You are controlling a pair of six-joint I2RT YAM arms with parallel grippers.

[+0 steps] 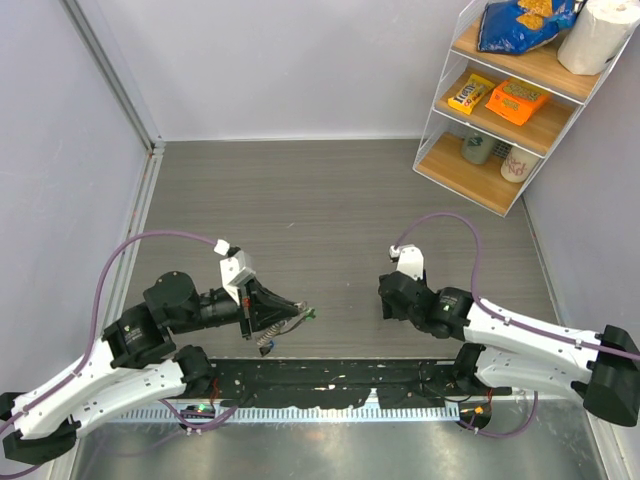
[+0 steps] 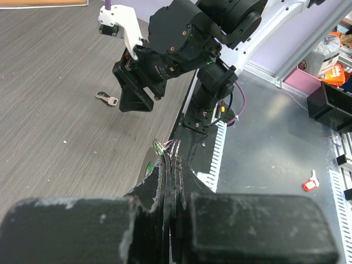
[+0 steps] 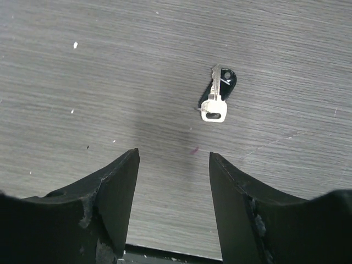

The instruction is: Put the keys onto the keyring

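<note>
My left gripper is shut on the keyring, a thin silvery wire loop that sticks out past the closed fingertips; a green key head shows at the ring. My right gripper is open just above the table, nothing between its fingers. A small silvery key with a black part lies flat a short way ahead of it and slightly right. In the left wrist view the same key lies on the table beside the right gripper. The right gripper hides that key in the top view.
A wire shelf with snack packs, a cup and a paper roll stands at the back right. Grey walls close the left and back sides. A black strip runs along the near edge by the arm bases. A small red item lies on the metal surface.
</note>
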